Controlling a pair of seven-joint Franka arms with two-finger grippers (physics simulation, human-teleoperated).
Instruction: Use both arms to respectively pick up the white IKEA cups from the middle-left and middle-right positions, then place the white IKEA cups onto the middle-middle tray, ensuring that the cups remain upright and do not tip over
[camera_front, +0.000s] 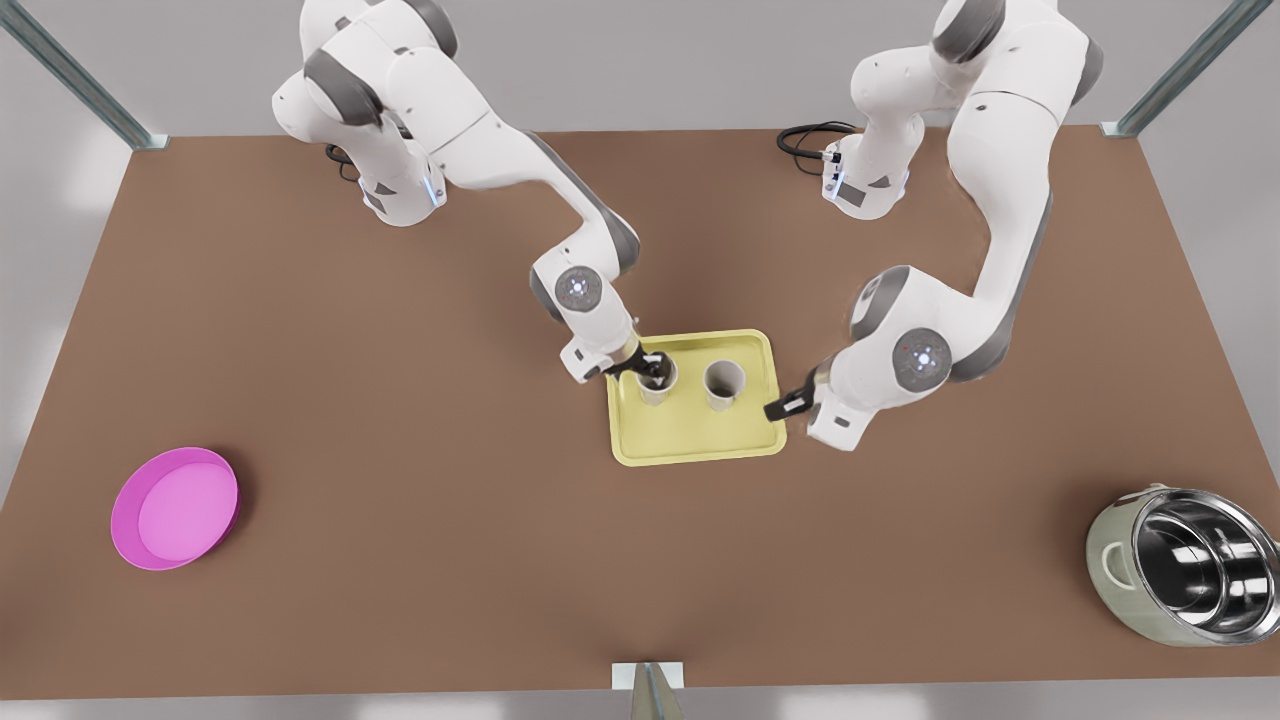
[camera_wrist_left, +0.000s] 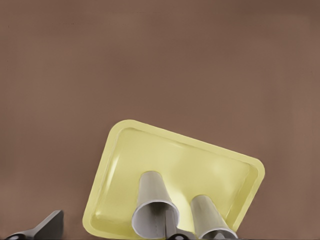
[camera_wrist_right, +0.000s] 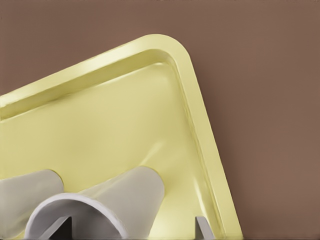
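Note:
The pale-yellow tray lies mid-table with both white cups upright on it. My right gripper, on the arm at the front view's left, is open and straddles the wall of one cup, one finger inside the rim and one outside. The other cup stands free beside it. My left gripper is open at the tray's edge on the front view's right, apart from that cup. Both cups appear in the left wrist view.
A round magenta bowl sits near the front at the front view's left. A steel-lined pale-green pot sits near the front at the right. Bare brown table surrounds the tray. A black cable lies by the far arm base.

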